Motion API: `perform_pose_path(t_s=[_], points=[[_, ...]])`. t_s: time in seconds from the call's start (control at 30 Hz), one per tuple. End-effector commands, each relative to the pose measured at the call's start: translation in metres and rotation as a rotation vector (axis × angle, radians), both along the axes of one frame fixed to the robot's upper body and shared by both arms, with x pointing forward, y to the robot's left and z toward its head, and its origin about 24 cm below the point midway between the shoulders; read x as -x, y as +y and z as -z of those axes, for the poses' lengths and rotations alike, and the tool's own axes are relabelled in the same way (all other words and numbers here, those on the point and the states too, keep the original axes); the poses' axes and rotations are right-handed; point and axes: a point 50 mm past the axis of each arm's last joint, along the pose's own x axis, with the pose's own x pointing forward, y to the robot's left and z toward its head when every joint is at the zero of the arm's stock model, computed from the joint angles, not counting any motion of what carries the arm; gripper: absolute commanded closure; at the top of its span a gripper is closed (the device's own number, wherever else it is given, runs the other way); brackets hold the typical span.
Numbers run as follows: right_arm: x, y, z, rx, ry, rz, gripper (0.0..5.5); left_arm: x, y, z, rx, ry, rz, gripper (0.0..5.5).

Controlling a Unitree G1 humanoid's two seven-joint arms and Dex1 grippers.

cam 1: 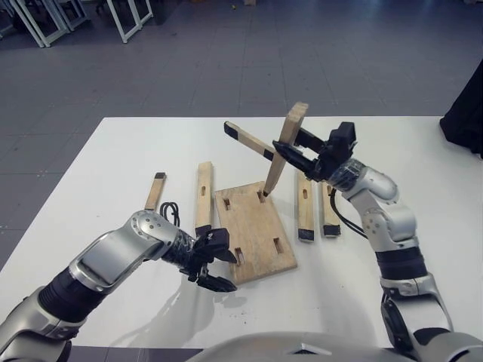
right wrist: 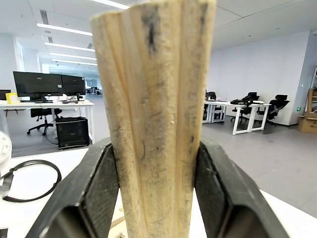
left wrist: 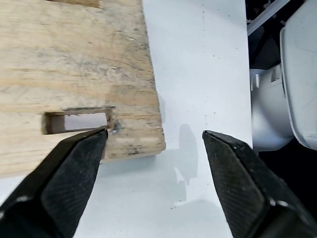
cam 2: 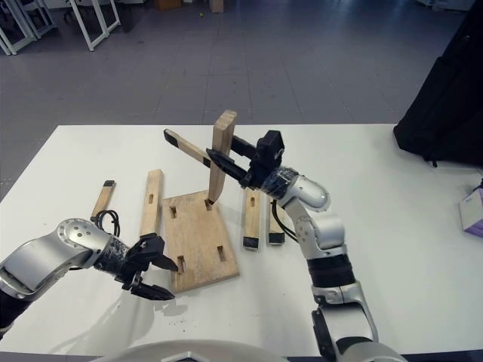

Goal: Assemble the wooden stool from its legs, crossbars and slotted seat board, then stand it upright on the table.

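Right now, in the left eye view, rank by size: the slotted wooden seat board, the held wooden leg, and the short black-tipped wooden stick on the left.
1. slotted wooden seat board
2. held wooden leg, though it rises towards the camera, which may flatter it
3. short black-tipped wooden stick

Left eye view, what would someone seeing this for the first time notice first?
The wooden leg stands out: tilted up in the shut right end effector, its lower end at a far slot of the seat board lying flat on the white table. Nearer the robot, the open left end effector sits at the board's near corner, and loose wooden pieces lie on either side.
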Motion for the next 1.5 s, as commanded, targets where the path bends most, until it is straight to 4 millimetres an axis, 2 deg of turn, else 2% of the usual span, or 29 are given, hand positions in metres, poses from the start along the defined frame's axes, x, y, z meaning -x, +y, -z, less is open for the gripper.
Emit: perform_pose_path(t_s=[0.03,0.17,0.3,0.4,0.53,0.7,0.83,1.0,1.1,1.2,1.5], points=[[-0.006,0.014,0.004,0.055,-0.081,-0.089,3.49,-0.004,0.004,0.004,-0.044,-0.029,-0.018,1.94],[-0.006,0.013,0.02,0.159,-0.088,-0.197,3.49,-0.006,0.005,0.007,-0.054,-0.041,-0.022,1.94],[-0.008,0.004,0.018,0.242,-0.099,-0.295,3.49,-0.004,0.006,0.01,-0.062,-0.046,-0.03,1.94],[-0.008,-0.004,0.016,0.231,-0.027,-0.384,3.49,-0.004,0.005,0.011,-0.058,-0.049,-0.04,1.94],[-0.005,-0.011,0.026,0.232,0.092,-0.444,3.49,-0.002,0.007,0.018,-0.098,-0.073,-0.039,1.94],[-0.012,-0.023,0.032,0.267,0.137,-0.382,3.49,-0.002,0.01,0.021,-0.14,-0.107,-0.025,1.94],[-0.023,-0.039,0.038,0.244,0.198,-0.252,3.49,-0.002,0.012,0.023,-0.147,-0.117,-0.028,1.94],[-0.023,-0.051,0.05,0.186,0.316,-0.206,3.49,0.002,0.014,0.026,-0.15,-0.114,-0.048,1.94],[-0.017,-0.058,0.063,0.244,0.368,-0.199,3.49,0.008,0.013,0.03,-0.147,-0.105,-0.05,1.94],[-0.016,-0.06,0.073,0.287,0.398,-0.16,3.49,0.009,0.011,0.031,-0.142,-0.101,-0.051,1.94],[-0.019,-0.058,0.078,0.328,0.415,-0.146,3.49,0.012,0.004,0.037,-0.117,-0.092,-0.054,1.94]])
